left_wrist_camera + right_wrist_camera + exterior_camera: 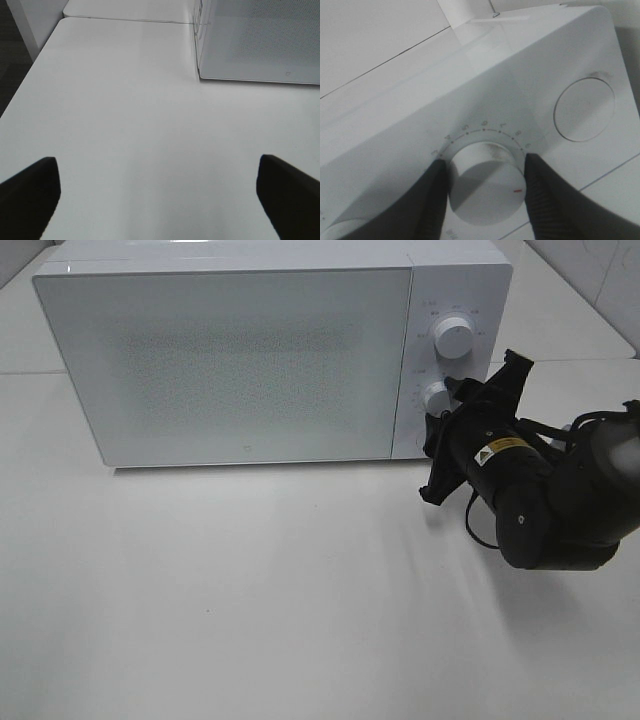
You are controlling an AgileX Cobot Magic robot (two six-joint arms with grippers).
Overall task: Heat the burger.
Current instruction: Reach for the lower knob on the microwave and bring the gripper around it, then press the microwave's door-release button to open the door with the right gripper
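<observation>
My right fingers clamp the lower dial from both sides, at the lower right of the microwave's front. The upper dial sits just above it, untouched. The frosted door is shut. My left fingers are spread wide and hold nothing, over bare white bench near the microwave's corner. I cannot tell where the burger is; no view shows it.
</observation>
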